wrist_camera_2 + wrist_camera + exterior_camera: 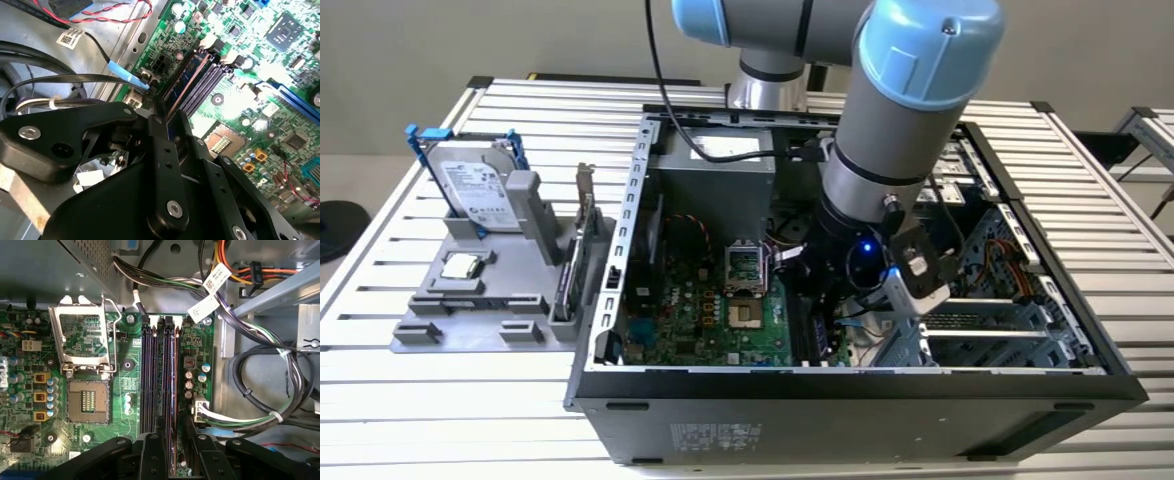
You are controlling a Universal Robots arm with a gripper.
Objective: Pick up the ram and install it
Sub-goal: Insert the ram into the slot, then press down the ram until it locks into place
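Starting at the exterior view's left, a grey holder (467, 310) on the counter (400, 380) carries a hard drive (470, 185) and a small chip (462, 266). Just beside it stands the open case (854, 410) with the green board (707, 320) inside. The arm reaches down into the case, and the claw (821, 290) is low over the board, toward the exterior view's right of the socket (742, 262).

In both wrist views the claw (172, 432) (169, 117) is open, its two fingers apart over the ram (171, 380) (189, 82). The ram stands on edge in one of the long slots (149, 380), next to the socket (88, 400). I cannot tell whether it is fully seated.
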